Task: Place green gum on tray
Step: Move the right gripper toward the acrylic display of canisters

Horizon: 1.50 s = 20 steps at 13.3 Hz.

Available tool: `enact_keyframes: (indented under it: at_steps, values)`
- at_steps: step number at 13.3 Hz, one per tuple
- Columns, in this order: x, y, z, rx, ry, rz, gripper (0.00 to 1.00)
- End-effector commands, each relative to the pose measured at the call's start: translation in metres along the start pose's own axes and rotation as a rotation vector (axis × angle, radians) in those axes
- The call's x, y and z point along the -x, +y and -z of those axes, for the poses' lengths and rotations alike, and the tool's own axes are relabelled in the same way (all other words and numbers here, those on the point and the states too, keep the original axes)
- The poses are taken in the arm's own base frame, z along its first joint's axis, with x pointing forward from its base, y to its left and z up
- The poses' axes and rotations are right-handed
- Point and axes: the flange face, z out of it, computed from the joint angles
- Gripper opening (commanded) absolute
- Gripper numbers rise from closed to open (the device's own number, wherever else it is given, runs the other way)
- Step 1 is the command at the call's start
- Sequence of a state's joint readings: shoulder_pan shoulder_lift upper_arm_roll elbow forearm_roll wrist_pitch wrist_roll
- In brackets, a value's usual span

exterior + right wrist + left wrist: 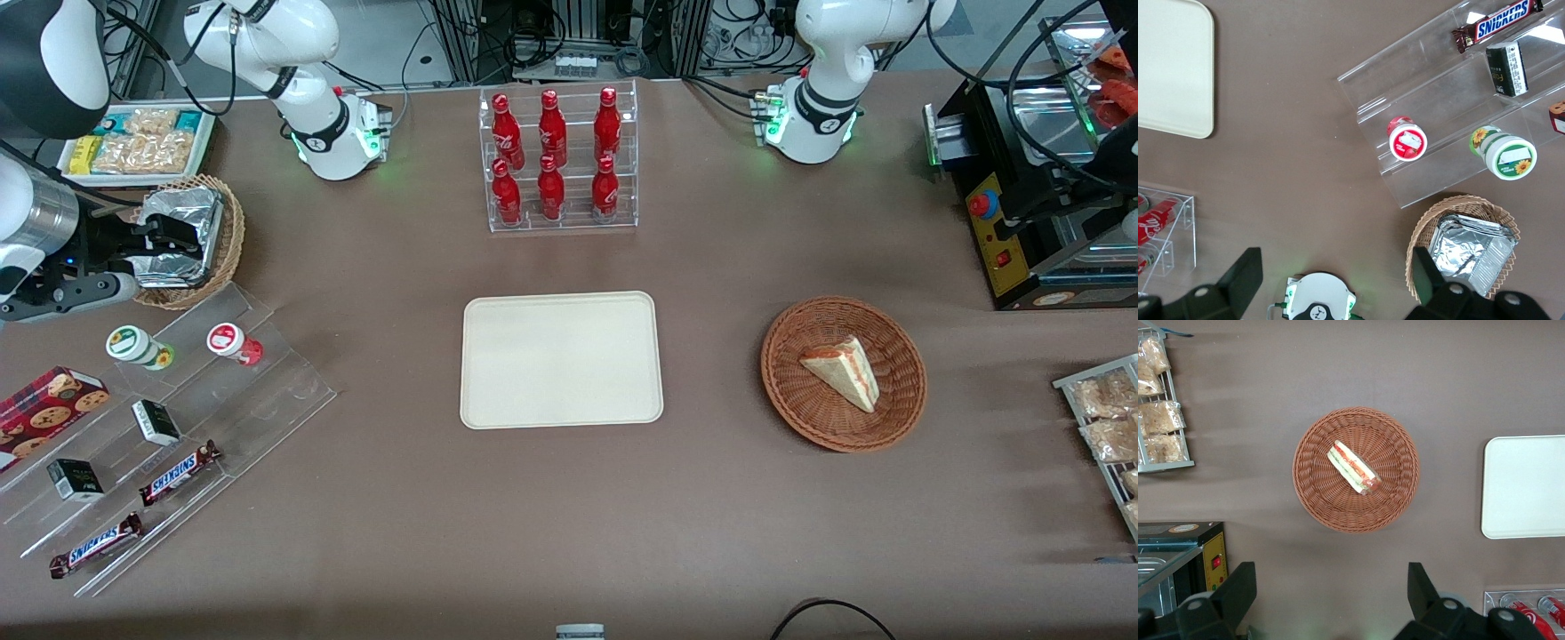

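A brown table [711,498] carries the tray [561,359] at its centre, 2 wicker baskets [843,372] [224,236], 1 stepped clear stand [222,391] and 1 clear bottle rack [560,160]. The gripper [1331,280] hangs above the table, fingers spread.

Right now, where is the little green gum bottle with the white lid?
The small green gum bottle stands on the clear acrylic stepped stand at the working arm's end of the table, beside the red-marked gum bottle. The open gripper hovers above the foil-filled wicker basket.
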<state>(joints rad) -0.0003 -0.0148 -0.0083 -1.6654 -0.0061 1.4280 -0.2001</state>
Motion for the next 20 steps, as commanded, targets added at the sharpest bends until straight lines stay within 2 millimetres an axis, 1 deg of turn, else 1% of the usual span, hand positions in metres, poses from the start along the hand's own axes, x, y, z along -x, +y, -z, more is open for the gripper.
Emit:
enact_keyframes:
  at_steps: [1, 3, 6, 7, 8, 10, 11, 12, 13, 14, 15, 16, 17, 19, 20]
  values:
    - [0.005, 0.002, 0.007, 0.022, -0.004, -0.042, 1.00]
    - [0.004, 0.004, 0.004, 0.023, -0.006, -0.045, 1.00]
    - [0.005, 0.023, -0.006, 0.015, -0.003, -0.063, 1.00]
    - [0.003, 0.026, -0.012, 0.014, 0.001, -0.027, 1.00]
    - [0.003, 0.033, -0.016, 0.013, 0.008, 0.021, 1.00]
    - [0.001, 0.048, -0.033, 0.012, 0.020, 0.104, 1.00]
    - [0.004, 0.059, -0.038, 0.019, 0.040, 0.142, 1.00]
    - [0.007, 0.063, -0.046, 0.038, 0.058, 0.191, 1.00]
    - [0.012, 0.077, -0.056, 0.048, 0.076, 0.216, 1.00]
    - [0.013, 0.089, -0.061, 0.060, 0.101, 0.255, 1.00]
    - [0.011, 0.093, -0.063, 0.069, 0.114, 0.298, 1.00]
    - [0.014, 0.107, -0.066, 0.075, 0.122, 0.316, 1.00]
    - [0.017, 0.115, -0.073, 0.085, 0.133, 0.372, 1.00]
    - [0.021, 0.140, -0.087, 0.113, 0.157, 0.492, 1.00]
    - [0.021, 0.148, -0.096, 0.119, 0.165, 0.504, 1.00]
